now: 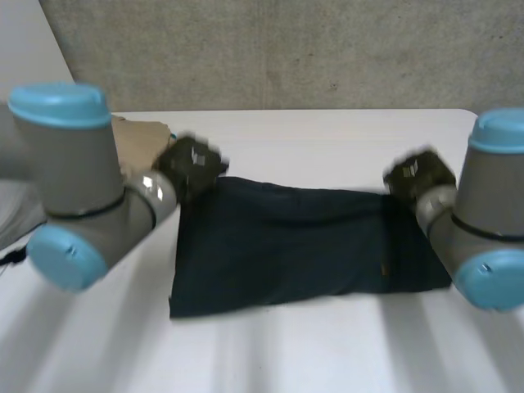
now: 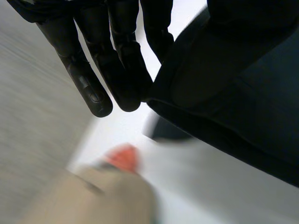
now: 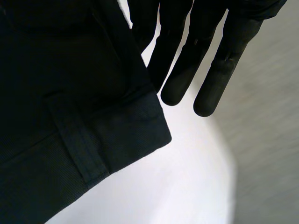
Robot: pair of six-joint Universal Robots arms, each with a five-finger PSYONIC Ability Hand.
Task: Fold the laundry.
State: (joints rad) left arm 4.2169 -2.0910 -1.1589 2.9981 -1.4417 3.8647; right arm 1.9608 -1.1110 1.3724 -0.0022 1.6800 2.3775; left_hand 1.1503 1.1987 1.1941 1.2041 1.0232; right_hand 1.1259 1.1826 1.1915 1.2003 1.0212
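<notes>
Over to the white table (image 1: 327, 135): dark garment (image 1: 295, 246) spread across the middle, folded into a broad rectangle, near edge swinging clear of the top. Left hand (image 1: 190, 166) right at its far-left corner. Fingers (image 2: 96, 88) straight and pressed together, corner of the cloth drawn in against their inner side and raised clear of the table. Pinching it flat, thumb side buried under the fabric.

Right hand (image 1: 419, 178) across at the far-right corner, mirror picture. Straight fingers (image 3: 210, 88) close together, far edge of the garment clamped along the innermost one. Hemmed corner with a sewn loop (image 3: 77, 149) hanging just past the fingertips, off the surface.

Left arm (image 1: 82, 196) off to the left of the cloth, right arm (image 1: 483, 237) covering its near-right corner. Tiny orange mark (image 1: 383, 268) on the cloth near the right end.

Tan bundle (image 1: 141, 137) far left, just beyond the left hand. Blurred red thing (image 2: 122, 156) against or beside it, cannot tell which. Grey wall (image 1: 286, 49) behind.
</notes>
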